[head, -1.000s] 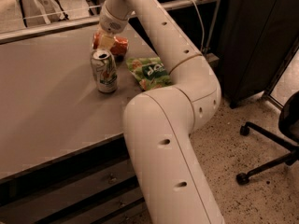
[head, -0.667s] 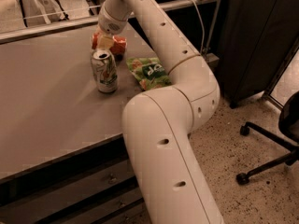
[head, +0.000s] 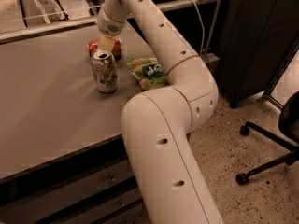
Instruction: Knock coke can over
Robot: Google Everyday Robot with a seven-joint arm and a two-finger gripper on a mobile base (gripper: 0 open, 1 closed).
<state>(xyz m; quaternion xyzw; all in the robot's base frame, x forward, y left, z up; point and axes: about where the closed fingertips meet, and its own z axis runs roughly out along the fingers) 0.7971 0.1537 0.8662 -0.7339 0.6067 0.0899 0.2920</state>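
Fingers (head: pixel 106 43) at coke can (head: pixel 92 46), spread unreadable | can red-orange (lying sideways)

The coke can (head: pixel 92 45) is red-orange. The gripper (head: pixel 106 42) just over it is pale cream. The arm (head: pixel 159 139) is white with little dark dots. The other can (head: pixel 104 72) is white and green with a silver top. The snack bag (head: pixel 147 73) is green with white letters. The table (head: pixel 42 106) is plain grey-brown. The floor (head: pixel 233 204) is light with dark specks. The chair (head: pixel 292 120) is black.
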